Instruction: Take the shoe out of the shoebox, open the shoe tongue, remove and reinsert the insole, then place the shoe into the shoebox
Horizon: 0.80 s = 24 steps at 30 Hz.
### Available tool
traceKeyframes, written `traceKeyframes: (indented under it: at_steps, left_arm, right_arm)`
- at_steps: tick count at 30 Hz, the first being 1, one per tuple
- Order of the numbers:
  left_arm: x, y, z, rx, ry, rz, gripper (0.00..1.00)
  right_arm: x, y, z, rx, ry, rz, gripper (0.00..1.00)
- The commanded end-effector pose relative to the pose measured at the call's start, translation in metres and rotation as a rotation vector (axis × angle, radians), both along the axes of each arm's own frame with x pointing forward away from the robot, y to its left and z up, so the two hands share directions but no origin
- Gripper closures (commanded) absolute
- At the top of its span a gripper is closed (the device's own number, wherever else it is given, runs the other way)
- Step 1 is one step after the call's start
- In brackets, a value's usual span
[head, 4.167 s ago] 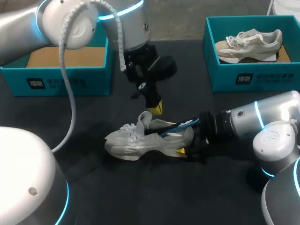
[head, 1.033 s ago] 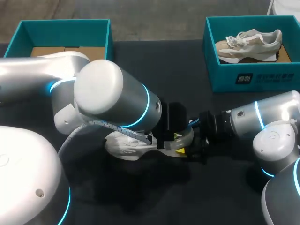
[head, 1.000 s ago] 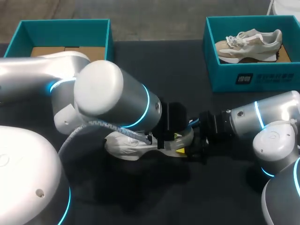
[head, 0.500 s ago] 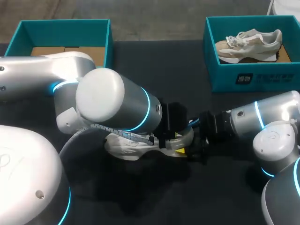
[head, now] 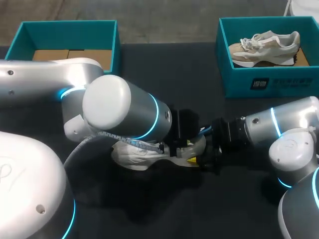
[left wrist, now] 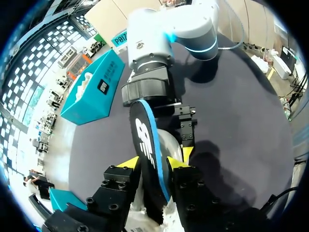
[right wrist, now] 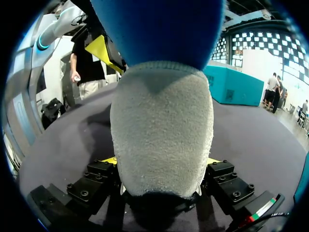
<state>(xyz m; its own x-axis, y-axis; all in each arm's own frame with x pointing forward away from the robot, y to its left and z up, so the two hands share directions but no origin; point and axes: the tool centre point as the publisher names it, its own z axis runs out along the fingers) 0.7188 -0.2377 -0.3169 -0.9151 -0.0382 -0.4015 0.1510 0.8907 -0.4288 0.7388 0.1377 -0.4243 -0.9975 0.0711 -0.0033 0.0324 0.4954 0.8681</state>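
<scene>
Centrally, my left gripper (left wrist: 152,164) pinches the insole (left wrist: 144,130) standing out of the white shoe (head: 127,154), whose heel my right gripper (right wrist: 161,162) clamps on the black table (head: 189,79).

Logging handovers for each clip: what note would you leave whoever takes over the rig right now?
Left gripper: shut on the insole, which stands partly out of the white shoe.
Right gripper: shut on the shoe's heel, on the table.
Done: shoe out of the empty shoebox.
Left: finish the insole step (out or back in, cannot tell), then box the shoe.
</scene>
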Motion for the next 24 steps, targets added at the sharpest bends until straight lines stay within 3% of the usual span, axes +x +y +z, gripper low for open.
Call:
traceKeyframes:
  at_steps: [1,9,11,13,15,24]
  left_arm:
    - [0.004,-0.002,-0.010,-0.006,-0.001,-0.004,0.65]
    - [0.007,-0.006,-0.017,-0.006,0.007,-0.003,0.67]
    - [0.007,-0.007,-0.019,-0.006,0.006,-0.002,0.75]
    - [0.008,-0.008,-0.021,-0.007,0.005,-0.002,0.93]
    - [0.008,-0.010,-0.021,-0.008,0.006,-0.004,1.00]
    - [0.005,-0.010,-0.013,-0.020,0.012,-0.011,1.00]
  right_arm:
    - [-0.002,0.001,-0.002,-0.006,0.000,-0.001,1.00]
    - [-0.002,0.001,-0.002,-0.006,0.000,-0.001,1.00]
    - [-0.002,0.001,-0.002,-0.006,0.000,-0.001,1.00]
    - [-0.002,0.001,-0.002,-0.006,0.000,-0.001,1.00]
    - [-0.002,0.001,-0.002,-0.006,0.000,-0.001,1.00]
    - [-0.002,0.001,-0.002,-0.006,0.000,-0.001,1.00]
